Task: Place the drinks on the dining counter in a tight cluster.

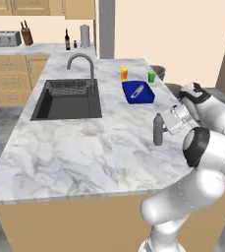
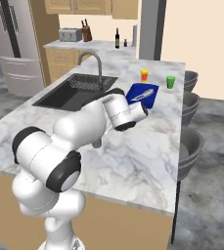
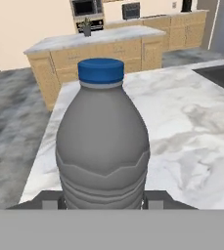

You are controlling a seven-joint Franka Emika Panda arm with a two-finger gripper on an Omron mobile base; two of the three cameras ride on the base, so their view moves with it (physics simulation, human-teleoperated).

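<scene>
A small grey bottle [image 1: 157,129] with a blue cap stands upright near the right edge of the marble dining counter [image 1: 74,147]. My gripper [image 1: 165,126] reaches in from the right and is shut on its body. In the hand view the grey bottle [image 3: 102,146] sits between my two fingertips [image 3: 155,197], very close to the camera. A tall dark wine bottle [image 1: 67,40] and a smaller reddish bottle [image 1: 75,44] stand on the back counter by the wall. From the right base view the wine bottle [image 2: 117,38] shows far off, and my arm hides the gripper.
The black sink [image 1: 67,101] and its curved faucet [image 1: 82,61] take the counter's left half. A blue board [image 1: 138,92] with a utensil lies beyond the grey bottle, with a yellow cup [image 1: 125,73] and a green cup [image 1: 152,76] behind it. Stools [image 2: 189,146] line the right side.
</scene>
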